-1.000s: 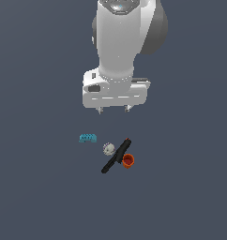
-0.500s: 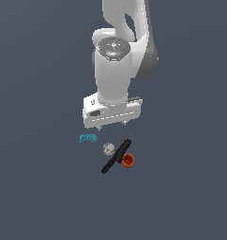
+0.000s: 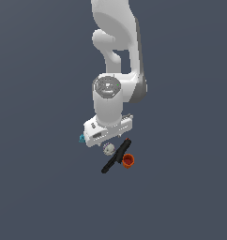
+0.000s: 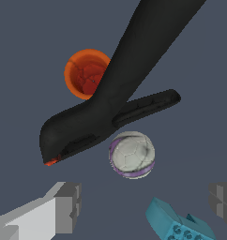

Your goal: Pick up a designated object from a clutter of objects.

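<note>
Your tool (image 4: 142, 206) is spread wide, both fingers (image 4: 68, 207) apart and grasping nothing. The mottled ball (image 4: 132, 154) lies on the worktop (image 3: 40, 187) ahead of the gap, just beside the long black tool (image 4: 124, 89). Past that sits the orange cup (image 4: 86, 74). The teal block (image 4: 178, 225) lies near one finger.

The exterior view looks from far off and high up, down onto the arm (image 3: 116, 101) and floor. The wrist view looks close down past the fingers (image 4: 68, 207). Both share the ball (image 3: 108, 149) and orange cup (image 3: 128, 161).
</note>
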Robot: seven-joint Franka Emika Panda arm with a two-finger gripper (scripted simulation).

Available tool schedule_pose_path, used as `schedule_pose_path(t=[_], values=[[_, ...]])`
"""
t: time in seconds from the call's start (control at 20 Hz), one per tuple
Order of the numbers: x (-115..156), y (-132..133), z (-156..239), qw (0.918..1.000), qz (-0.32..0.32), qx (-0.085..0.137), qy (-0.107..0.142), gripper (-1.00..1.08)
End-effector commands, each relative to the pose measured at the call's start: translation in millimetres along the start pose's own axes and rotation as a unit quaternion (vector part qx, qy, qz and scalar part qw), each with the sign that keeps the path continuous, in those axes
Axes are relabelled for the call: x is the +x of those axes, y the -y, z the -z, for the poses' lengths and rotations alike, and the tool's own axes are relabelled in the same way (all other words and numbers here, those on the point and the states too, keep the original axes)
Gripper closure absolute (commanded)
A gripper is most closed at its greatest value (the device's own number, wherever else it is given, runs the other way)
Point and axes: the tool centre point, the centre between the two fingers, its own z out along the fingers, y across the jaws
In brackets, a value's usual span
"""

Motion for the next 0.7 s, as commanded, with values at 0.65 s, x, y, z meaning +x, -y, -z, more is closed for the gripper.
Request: schedule_pose_path(t=[0.65], values=[[-2,-4,-43,0.9990,0.045,0.001,-0.007,-0.92]])
